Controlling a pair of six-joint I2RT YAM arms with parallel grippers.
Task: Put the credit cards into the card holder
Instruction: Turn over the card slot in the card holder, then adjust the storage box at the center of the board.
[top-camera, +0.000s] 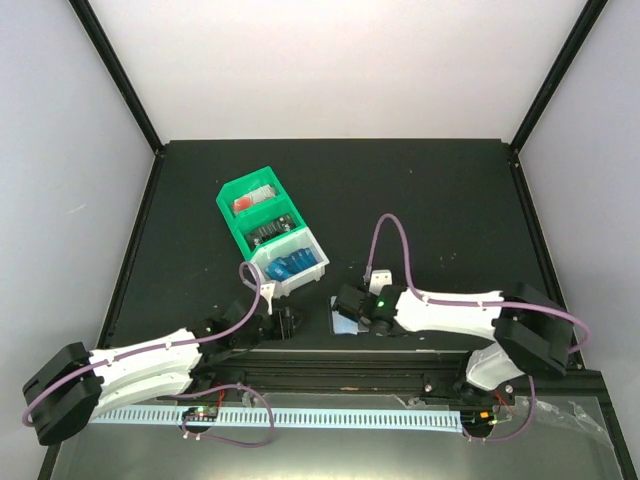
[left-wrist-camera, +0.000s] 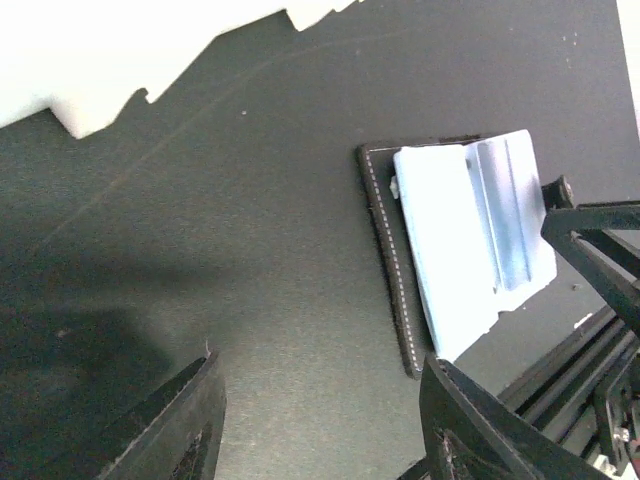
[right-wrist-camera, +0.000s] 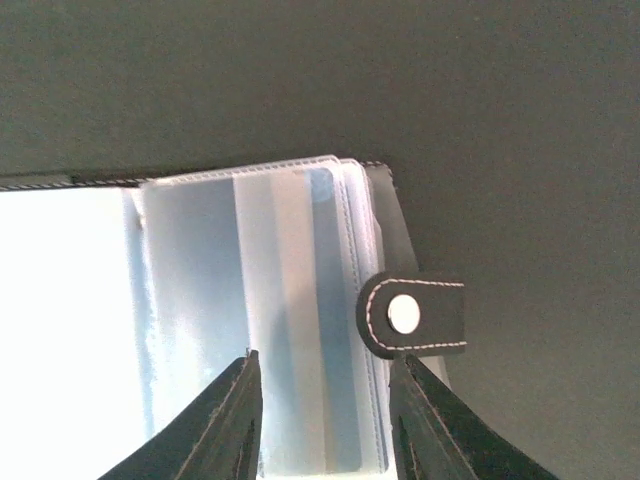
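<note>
The card holder lies open on the black table near the front edge, with a black stitched cover and clear pale sleeves. It also shows in the left wrist view and the right wrist view, where its strap clasp lies to the right. Several blue credit cards stand in the white bin. My right gripper is open, its jaws straddling the sleeves just above them; in the top view the right gripper sits over the holder. My left gripper is open and empty, left of the holder.
A green bin with two compartments holding small items stands behind the white bin. A black rail runs along the table's front edge. White walls enclose the table.
</note>
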